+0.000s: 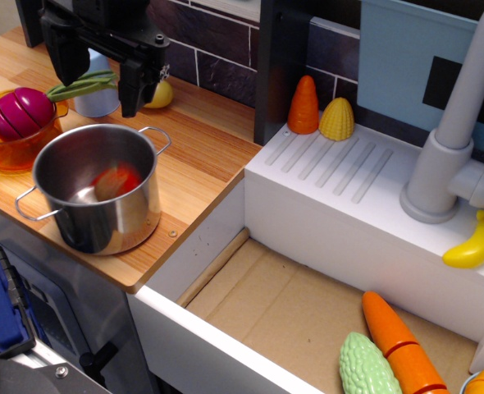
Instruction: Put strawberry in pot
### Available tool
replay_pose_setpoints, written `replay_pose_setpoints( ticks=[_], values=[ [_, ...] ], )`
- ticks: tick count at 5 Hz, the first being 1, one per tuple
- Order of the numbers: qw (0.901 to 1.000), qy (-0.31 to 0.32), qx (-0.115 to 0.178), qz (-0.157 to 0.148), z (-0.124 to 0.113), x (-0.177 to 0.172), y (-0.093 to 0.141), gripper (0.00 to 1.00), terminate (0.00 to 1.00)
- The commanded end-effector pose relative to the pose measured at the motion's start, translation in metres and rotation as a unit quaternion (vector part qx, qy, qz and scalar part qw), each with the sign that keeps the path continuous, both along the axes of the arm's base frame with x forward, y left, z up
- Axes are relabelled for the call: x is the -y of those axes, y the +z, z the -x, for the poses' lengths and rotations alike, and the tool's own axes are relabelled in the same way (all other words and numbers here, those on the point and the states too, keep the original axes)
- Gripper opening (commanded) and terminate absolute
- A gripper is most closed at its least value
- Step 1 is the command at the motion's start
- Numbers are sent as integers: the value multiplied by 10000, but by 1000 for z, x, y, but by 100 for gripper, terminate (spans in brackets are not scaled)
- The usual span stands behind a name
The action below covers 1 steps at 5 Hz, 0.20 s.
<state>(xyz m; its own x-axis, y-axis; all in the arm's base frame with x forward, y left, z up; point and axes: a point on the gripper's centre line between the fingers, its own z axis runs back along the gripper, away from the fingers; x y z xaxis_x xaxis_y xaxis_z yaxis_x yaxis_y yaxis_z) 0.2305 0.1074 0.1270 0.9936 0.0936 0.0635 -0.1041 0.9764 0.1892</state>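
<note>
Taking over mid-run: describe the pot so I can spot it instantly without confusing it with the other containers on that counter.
Look at the wooden counter on the left of the white sink unit. Near its front edge, below the open gripper, stands the pot. It is shiny steel with two wire loop handles and the largest vessel there, with the red strawberry inside, unlike the orange bowl or pale blue cup.

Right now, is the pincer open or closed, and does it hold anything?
Pincer: open and holding nothing, above the pot; the strawberry is inside the pot.
</note>
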Motion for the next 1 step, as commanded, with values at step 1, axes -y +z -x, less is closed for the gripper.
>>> replay_pose_setpoints(
  ticks=[1],
  values=[
    [9998,26,196,-67,-1,-3,10,100,100]
  ],
)
